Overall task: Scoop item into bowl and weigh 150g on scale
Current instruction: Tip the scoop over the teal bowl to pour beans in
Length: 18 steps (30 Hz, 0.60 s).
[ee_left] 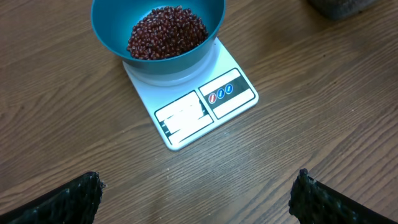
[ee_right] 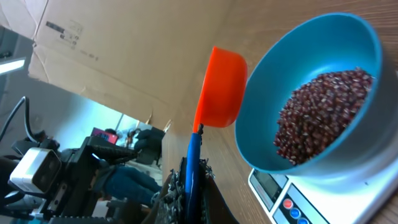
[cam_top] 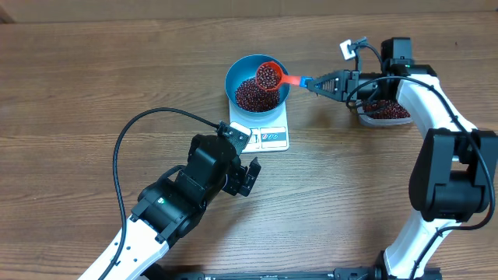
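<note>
We're mid-pour: right tool [cam_top: 315, 81] clamped tight on the loaded scoop [cam_top: 270, 75], bowl [cam_top: 233, 71] just ahead of it; next we'd tip, watching the scale [cam_top: 272, 138].

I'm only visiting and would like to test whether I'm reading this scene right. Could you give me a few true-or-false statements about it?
1. The bowl stands on the scale. True.
2. The bowl is empty. False: it holds a heap of beans.
3. The right hand holds the scoop by its handle. True.
4. The left hand grips the scale. False: it is open and empty, and it does not touch the scale.
5. The scoop is over the tub. False: it is over the bowl, and the tub sits off to the side by the right arm.
</note>
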Each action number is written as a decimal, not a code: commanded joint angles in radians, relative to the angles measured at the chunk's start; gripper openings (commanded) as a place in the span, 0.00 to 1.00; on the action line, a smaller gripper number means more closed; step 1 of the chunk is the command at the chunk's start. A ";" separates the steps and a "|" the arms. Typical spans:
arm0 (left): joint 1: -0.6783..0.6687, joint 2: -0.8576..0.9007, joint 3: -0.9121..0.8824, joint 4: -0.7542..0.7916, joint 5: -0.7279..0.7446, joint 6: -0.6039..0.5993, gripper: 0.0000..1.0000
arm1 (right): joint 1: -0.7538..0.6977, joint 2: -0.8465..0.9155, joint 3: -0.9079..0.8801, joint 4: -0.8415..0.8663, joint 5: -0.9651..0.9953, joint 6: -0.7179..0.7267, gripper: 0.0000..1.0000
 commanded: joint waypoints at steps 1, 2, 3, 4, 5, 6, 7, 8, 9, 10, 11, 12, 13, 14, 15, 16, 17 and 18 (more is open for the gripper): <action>0.005 0.007 -0.001 0.001 0.012 0.016 1.00 | 0.029 0.004 0.022 0.038 -0.006 0.041 0.04; 0.005 0.007 -0.001 0.001 0.012 0.016 1.00 | 0.032 0.004 0.022 0.050 0.016 0.042 0.04; 0.005 0.007 -0.001 0.001 0.012 0.016 0.99 | 0.035 0.004 0.022 0.063 0.037 0.041 0.04; 0.005 0.007 -0.001 0.001 0.012 0.016 1.00 | 0.036 0.004 0.022 0.078 0.063 0.041 0.04; 0.005 0.007 -0.001 0.001 0.012 0.015 1.00 | 0.036 0.004 0.022 0.090 0.084 0.041 0.04; 0.005 0.007 -0.001 0.001 0.012 0.016 1.00 | 0.036 0.004 0.022 0.103 0.103 0.041 0.04; 0.005 0.007 -0.001 0.001 0.012 0.016 1.00 | 0.036 0.004 0.022 0.117 0.121 0.041 0.04; 0.005 0.007 -0.001 0.001 0.012 0.016 1.00 | 0.036 0.004 0.022 0.129 0.138 0.041 0.04; 0.005 0.007 -0.001 0.001 0.012 0.015 1.00 | 0.036 0.004 0.022 0.140 0.154 0.040 0.04; 0.005 0.007 -0.001 0.001 0.012 0.015 1.00 | 0.036 0.004 0.022 0.149 0.169 0.035 0.04; 0.005 0.007 -0.001 0.001 0.012 0.016 1.00 | 0.036 0.004 0.022 0.161 0.188 0.033 0.04; 0.005 0.007 -0.001 0.001 0.012 0.016 0.99 | 0.036 0.004 0.022 0.174 0.202 0.033 0.04; 0.005 0.007 -0.001 0.001 0.012 0.016 1.00 | 0.036 0.004 0.022 0.188 0.211 0.032 0.04; 0.005 0.007 -0.001 0.001 0.012 0.016 1.00 | 0.036 0.004 0.022 0.202 0.217 0.022 0.04; 0.005 0.007 -0.001 0.001 0.012 0.016 1.00 | 0.036 0.004 0.022 0.212 0.217 0.001 0.04; 0.005 0.007 -0.001 0.001 0.012 0.016 1.00 | 0.036 0.004 0.022 0.220 0.220 -0.019 0.04; 0.005 0.007 -0.001 0.001 0.012 0.016 1.00 | 0.036 0.004 0.022 0.228 0.220 -0.047 0.04; 0.005 0.007 -0.001 0.001 0.012 0.016 0.99 | 0.036 0.004 0.022 0.230 0.220 -0.073 0.04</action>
